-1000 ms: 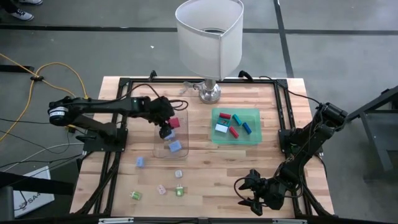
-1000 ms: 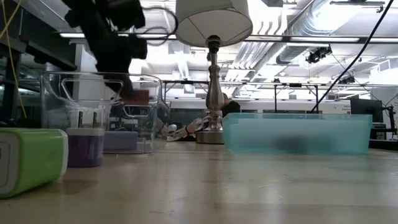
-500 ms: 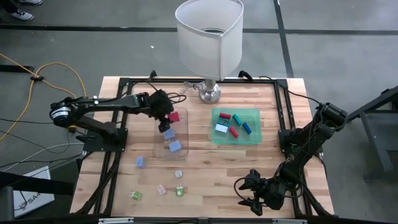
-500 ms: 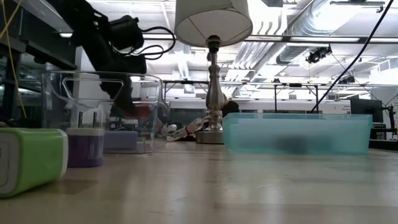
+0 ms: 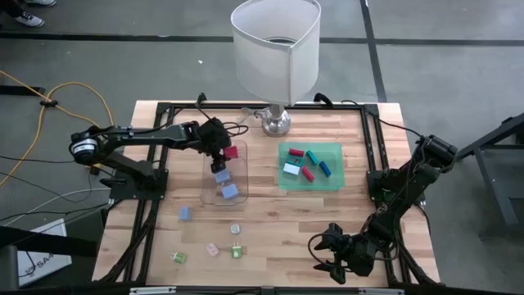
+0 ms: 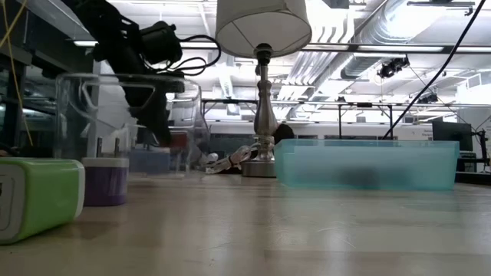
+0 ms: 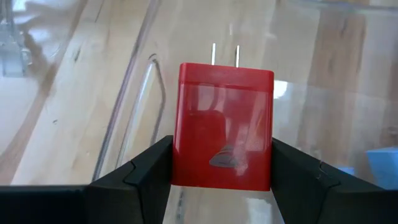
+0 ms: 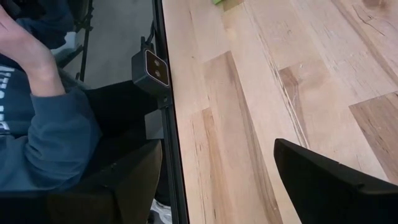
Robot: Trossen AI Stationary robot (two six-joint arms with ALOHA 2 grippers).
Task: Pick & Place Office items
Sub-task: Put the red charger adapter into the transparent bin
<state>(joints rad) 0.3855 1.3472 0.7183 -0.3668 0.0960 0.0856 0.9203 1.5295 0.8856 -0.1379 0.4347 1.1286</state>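
My left gripper (image 7: 222, 171) clamps one red plug block (image 7: 224, 124) over the clear tray (image 5: 211, 193), which holds two blue pieces. Six items lie in the green tray (image 5: 332, 182). My right gripper (image 5: 330, 254) rests spread, near the table's front edge.

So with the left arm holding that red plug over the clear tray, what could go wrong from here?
The left gripper pinches only the lower end of the red plug adapter, so it might pivot or slip. The clear tray is narrow and light; the fingers could catch a wall and shove it. Released from this height, the adapter may bounce onto the blue pieces or out. The right gripper waits near the table's front edge.
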